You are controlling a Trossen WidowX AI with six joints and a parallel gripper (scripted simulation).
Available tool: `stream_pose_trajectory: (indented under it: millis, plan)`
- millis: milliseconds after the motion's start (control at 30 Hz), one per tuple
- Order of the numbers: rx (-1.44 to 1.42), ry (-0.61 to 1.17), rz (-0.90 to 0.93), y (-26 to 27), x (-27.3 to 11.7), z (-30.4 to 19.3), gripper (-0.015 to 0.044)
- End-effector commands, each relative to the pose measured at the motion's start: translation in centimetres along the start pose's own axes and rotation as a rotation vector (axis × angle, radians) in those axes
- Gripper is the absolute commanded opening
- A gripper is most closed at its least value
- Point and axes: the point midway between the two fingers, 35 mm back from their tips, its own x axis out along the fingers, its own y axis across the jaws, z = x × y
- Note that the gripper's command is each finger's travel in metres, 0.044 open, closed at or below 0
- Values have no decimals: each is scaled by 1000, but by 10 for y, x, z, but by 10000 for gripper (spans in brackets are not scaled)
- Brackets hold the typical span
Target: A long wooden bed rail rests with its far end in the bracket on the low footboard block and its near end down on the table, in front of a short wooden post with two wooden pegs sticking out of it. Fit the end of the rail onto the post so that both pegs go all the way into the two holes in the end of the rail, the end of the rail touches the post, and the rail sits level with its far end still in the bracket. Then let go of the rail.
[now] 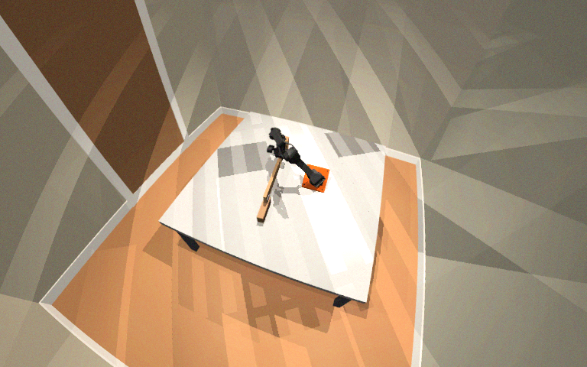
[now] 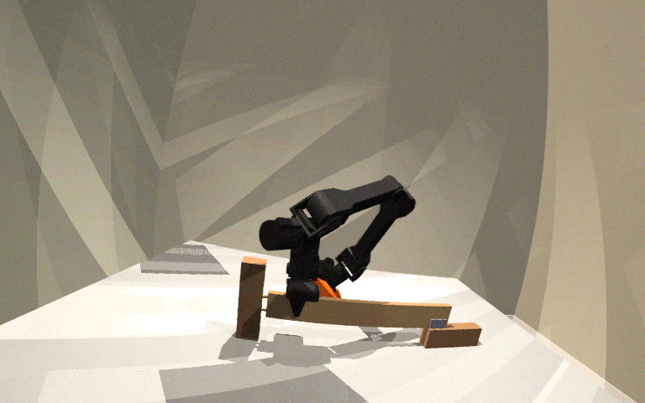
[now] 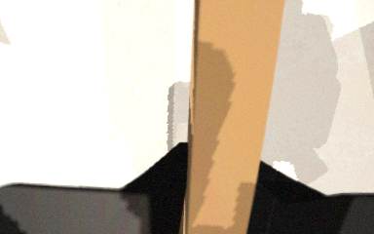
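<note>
The gripper (image 2: 296, 304) (image 3: 221, 195), nearly closed, grips the rail (image 1: 271, 179) (image 2: 370, 311) (image 3: 234, 97); just beside it, the post (image 2: 251, 299) stands, a narrow gap between rail and post.
</note>
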Motion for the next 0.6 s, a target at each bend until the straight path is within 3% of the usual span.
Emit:
stream_pose_trajectory:
  millis: [0,567]
  plan:
    - [-3,12,-12,-2,-4,-5,0]
    - [-3,12,-12,-2,-5,-9,0]
